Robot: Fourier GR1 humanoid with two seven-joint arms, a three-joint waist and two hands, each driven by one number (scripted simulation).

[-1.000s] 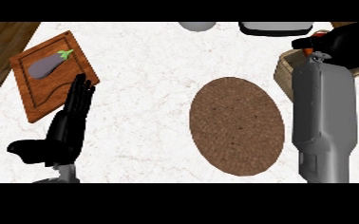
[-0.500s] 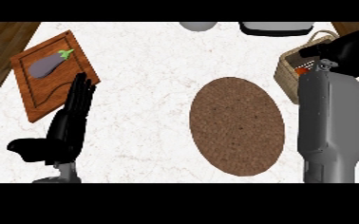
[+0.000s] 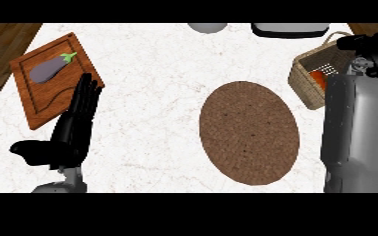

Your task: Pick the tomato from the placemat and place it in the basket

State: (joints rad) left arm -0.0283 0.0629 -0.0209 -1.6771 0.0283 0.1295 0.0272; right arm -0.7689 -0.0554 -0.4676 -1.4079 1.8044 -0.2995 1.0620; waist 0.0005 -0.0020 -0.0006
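Two robot hands are mine, and only one matters now. My right robot hand (image 3: 360,44) is up at the table's right edge, over the basket (image 3: 304,82); it shows only as a dark shape at the end of my grey forearm, and I cannot tell whether its fingers are curled or spread. Inside the basket, just beside that forearm, a patch of red-orange shows: I take it to be the tomato (image 3: 318,77), lying low against the near wall. The placemat (image 3: 249,132), the brown oval in the middle of the table (image 3: 162,70), has nothing on it.

So I judge the placing step to be at its end, or nearly so. To do it well, I should make sure the tomato rests on the basket's bottom and not on the rim, then let my fingers come fully clear of it before I lift. Rising straight up is the safer way out, since the basket's handle arches close to my wrist and a sideways pull could catch it and drag the basket along.

My left robot hand (image 3: 74,125) rests open at the lower left, fingers straight, their tips over the corner of the wooden board (image 3: 44,105) that carries the eggplant (image 3: 47,70). It has no part in this step.
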